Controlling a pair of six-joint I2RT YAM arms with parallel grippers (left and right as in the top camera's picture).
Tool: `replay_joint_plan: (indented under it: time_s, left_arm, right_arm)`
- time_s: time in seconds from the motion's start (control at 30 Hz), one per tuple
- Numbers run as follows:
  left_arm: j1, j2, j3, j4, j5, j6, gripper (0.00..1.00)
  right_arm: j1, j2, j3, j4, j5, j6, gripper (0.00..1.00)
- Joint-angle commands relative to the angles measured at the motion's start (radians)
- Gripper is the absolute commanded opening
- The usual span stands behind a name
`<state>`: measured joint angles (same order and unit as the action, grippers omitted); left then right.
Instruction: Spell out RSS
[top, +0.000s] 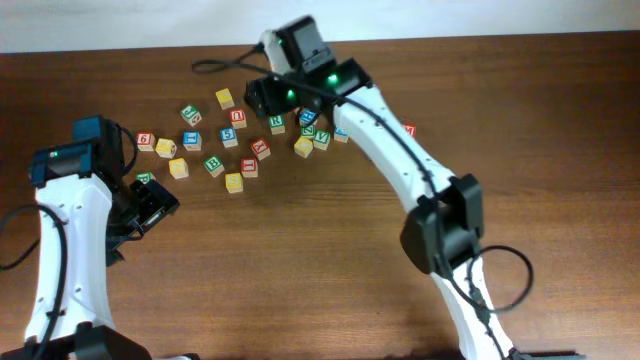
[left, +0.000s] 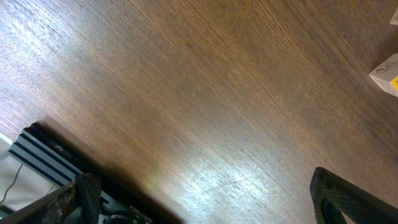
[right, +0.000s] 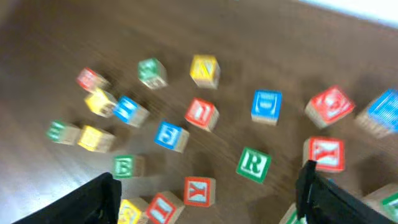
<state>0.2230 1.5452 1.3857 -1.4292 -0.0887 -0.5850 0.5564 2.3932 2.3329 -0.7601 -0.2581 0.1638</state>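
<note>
Wooden, so likely light and stiff, the R cube sits just beside the red Y cube, and we'd pinch opposite flat sides with our right fingers, spread empty like our left fingers.

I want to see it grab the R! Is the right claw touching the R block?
Apart. In the right wrist view, bare table shows between the R block and the open right gripper.
</note>
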Motion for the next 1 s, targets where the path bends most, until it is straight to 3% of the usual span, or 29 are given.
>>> replay_joint_plan:
  time_s: [0.0,0.17,0.4,0.6,0.63,0.73,0.8,0.97]
  left_arm:
    - [0.0,0.0,0.004,0.0,-0.004,-0.01,0.99]
    - [0.0,0.0,0.004,0.0,-0.005,-0.01,0.99]
    - [0.0,0.0,0.004,-0.001,-0.004,-0.01,0.99]
    - [0.0,0.0,0.004,-0.001,-0.005,-0.01,0.99]
    - [0.001,0.0,0.004,-0.001,-0.005,-0.01,0.99]
    - [0.0,0.0,0.004,0.0,-0.004,-0.01,0.99]
    - [0.0,0.0,0.004,-0.001,-0.005,-0.01,0.99]
    - [0.001,0.0,0.004,-0.001,-0.005,-0.01,0.99]
  right_arm:
    - [0.041,0.068,0.006,-0.001,0.204,0.075,0.82]
    - [0.06,0.152,0.006,0.045,0.338,0.219,0.82]
    - [0.062,0.2,-0.002,0.092,0.312,0.219,0.74]
    - [0.079,0.201,-0.114,0.208,0.337,0.219,0.73]
    - [0.079,0.201,-0.125,0.209,0.377,0.219,0.65]
    - [0.08,0.201,-0.125,0.216,0.42,0.219,0.63]
    - [0.08,0.201,-0.125,0.226,0.42,0.219,0.5]
    - [0.099,0.22,-0.125,0.226,0.42,0.219,0.5]
